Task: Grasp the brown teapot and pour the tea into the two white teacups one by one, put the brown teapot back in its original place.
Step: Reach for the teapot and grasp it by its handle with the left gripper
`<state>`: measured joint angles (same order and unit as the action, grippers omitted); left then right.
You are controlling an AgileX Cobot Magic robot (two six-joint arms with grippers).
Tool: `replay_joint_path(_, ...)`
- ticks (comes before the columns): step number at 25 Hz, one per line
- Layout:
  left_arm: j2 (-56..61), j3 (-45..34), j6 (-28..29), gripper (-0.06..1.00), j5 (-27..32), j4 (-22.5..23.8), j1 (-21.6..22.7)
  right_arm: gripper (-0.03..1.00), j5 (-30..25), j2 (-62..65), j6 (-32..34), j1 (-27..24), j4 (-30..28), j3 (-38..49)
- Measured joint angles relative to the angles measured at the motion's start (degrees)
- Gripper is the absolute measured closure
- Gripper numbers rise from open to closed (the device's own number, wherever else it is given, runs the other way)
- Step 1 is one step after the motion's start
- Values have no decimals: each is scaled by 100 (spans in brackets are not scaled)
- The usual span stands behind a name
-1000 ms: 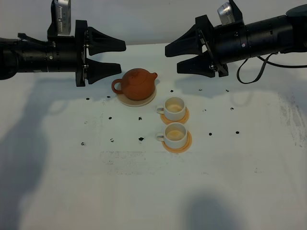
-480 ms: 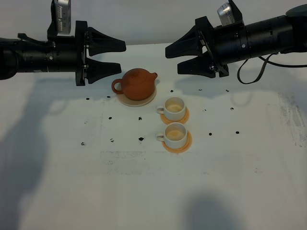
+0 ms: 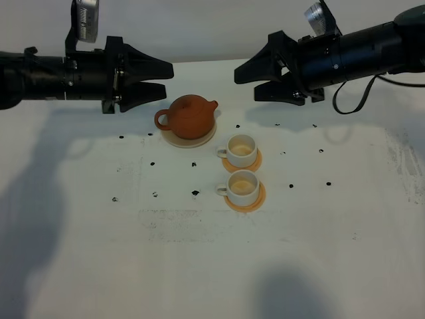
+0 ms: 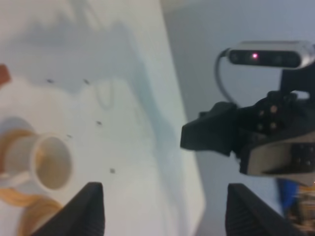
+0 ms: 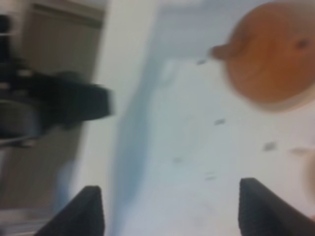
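The left tool and right tool are hovering with jaws apart, while the teapot is sitting on its coaster.

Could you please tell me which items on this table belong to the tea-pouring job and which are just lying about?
Part of the job:
- brown teapot
- far white teacup
- near white teacup
- beige coaster under the teapot, where it goes back

Just lying about:
- orange coasters under the cups
- black specks scattered over the white table
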<state>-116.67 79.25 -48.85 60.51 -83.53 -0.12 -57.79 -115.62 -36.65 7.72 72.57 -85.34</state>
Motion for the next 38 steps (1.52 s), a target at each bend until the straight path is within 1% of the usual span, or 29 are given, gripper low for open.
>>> replay_joint_path(3,274,0,-171,43,-382,349,0,38,299,0,76,0,-580,-220)
replay_joint_path(6,589,0,-237,43,-884,879,0,38,470,0,209,0,-1156,-443)
replay_joint_path(9,858,0,-243,43,-1254,1442,0,38,563,0,425,0,-1829,-664)
replay_joint_path(13,1133,0,-243,43,-1686,2212,-62,40,762,5,1061,0,-3080,-871)
replay_joint_path(15,1188,0,-237,43,-1790,2570,-126,42,786,9,1456,0,-3835,-936)
replay_joint_path(18,1200,0,-154,43,-1960,3094,-202,44,780,84,1892,0,-4796,-972)
replay_joint_path(22,1200,0,127,43,-2229,3813,-215,44,727,519,2314,0,-5792,-976)
replay_joint_path(25,1200,0,188,43,-2261,4199,-215,44,541,990,2561,0,-6242,-983)
replay_joint_path(28,1200,0,188,43,-2266,4322,-215,44,245,1381,2733,0,-6517,-983)
replay_joint_path(31,1200,0,188,43,-2272,4551,-222,44,-106,1679,2885,0,-6757,-983)
replay_joint_path(35,1200,0,206,43,-2310,4932,-222,44,-665,1998,2962,0,-6939,-983)
replay_joint_path(38,1200,0,230,43,-2337,4994,-222,44,-975,2237,2973,0,-6939,-983)
